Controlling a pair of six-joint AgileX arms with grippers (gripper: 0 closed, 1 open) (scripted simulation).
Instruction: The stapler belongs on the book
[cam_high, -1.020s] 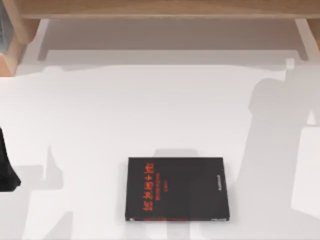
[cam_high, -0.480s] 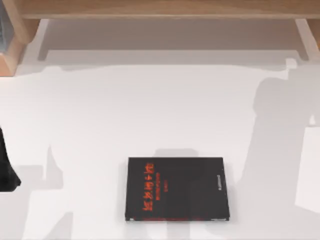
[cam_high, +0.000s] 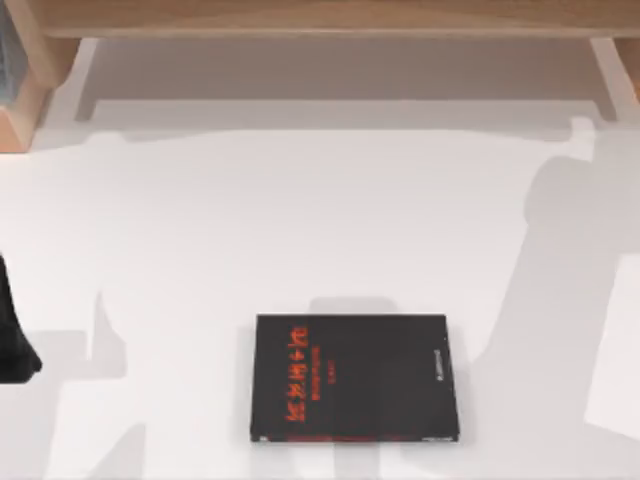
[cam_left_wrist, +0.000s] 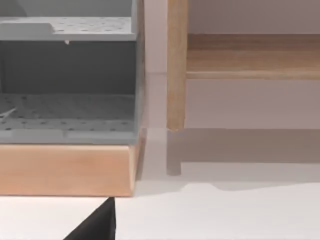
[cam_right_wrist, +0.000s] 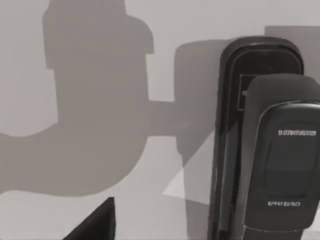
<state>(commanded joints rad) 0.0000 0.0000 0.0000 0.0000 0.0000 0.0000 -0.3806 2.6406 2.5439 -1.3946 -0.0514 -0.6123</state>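
Near the front edge of the white surface (cam_high: 300, 220), a bit right of centre in the top view, you've got the book (cam_high: 355, 378) lying flat, black cover up, long axis running left-right, red characters toward its left end. Left arm (cam_high: 14, 335) sits at the far left edge of the top view; its wrist camera looks at a wooden shelf frame (cam_left_wrist: 176, 65) and a grey perforated rack (cam_left_wrist: 67, 75), with a dark corner of the left tool (cam_left_wrist: 97, 225) in view; can't tell its state. Right wrist view has the stapler (cam_right_wrist: 265, 145) on the surface directly below, black, long axis running away from the camera. Right tool (cam_right_wrist: 95, 222) state: can't tell either.
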